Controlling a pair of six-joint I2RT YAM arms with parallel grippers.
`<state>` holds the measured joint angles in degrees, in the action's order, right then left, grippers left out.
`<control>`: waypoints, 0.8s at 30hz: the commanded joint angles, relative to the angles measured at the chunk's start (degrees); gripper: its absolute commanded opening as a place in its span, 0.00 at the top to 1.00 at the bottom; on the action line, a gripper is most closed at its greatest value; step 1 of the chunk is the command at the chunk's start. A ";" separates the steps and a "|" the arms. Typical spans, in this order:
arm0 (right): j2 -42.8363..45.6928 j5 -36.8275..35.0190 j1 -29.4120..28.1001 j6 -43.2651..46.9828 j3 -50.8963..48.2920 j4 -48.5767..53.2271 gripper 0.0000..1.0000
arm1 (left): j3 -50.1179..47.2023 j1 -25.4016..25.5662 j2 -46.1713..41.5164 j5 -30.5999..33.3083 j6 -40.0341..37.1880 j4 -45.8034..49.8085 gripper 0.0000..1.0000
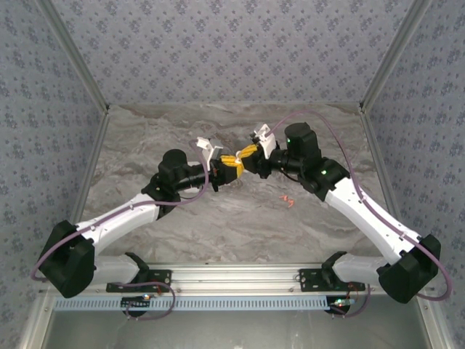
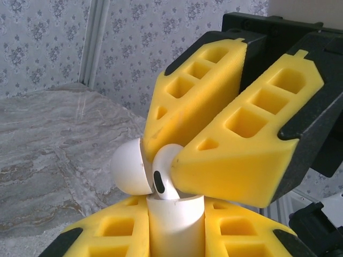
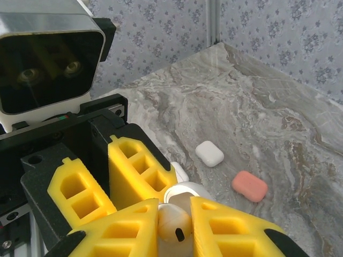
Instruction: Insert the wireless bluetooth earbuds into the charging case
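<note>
above the veined marble table [image 3: 278, 107], a white earbud [image 2: 163, 172] sits at the mouth of the open white charging case [image 2: 174, 227]. it could jam or pop free if it meets the rim askew. the right gripper [image 3: 174, 213] pinches it at its fingertips; the left gripper [image 2: 174, 210] clamps the case just below, between its own fingers.

The top camera sits above and behind my arm bases, looking down on the table [image 1: 240, 225] from well off. My left wrist camera looks along my left gripper [image 2: 174, 225] at close range, facing my right gripper [image 2: 161, 155]; the right wrist camera looks back the opposite way. All three share that meeting spot.
</note>
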<state>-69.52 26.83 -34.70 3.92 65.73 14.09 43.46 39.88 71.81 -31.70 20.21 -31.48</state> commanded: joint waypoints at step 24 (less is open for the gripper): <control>1.27 15.69 14.75 -14.71 3.08 2.23 0.00 | 1.56 0.29 -1.30 -0.86 0.27 -4.73 1.00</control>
<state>-67.11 38.63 -20.25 -7.60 69.56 13.72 43.46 39.92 71.79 -31.70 20.25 -33.01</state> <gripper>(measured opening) 0.982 0.205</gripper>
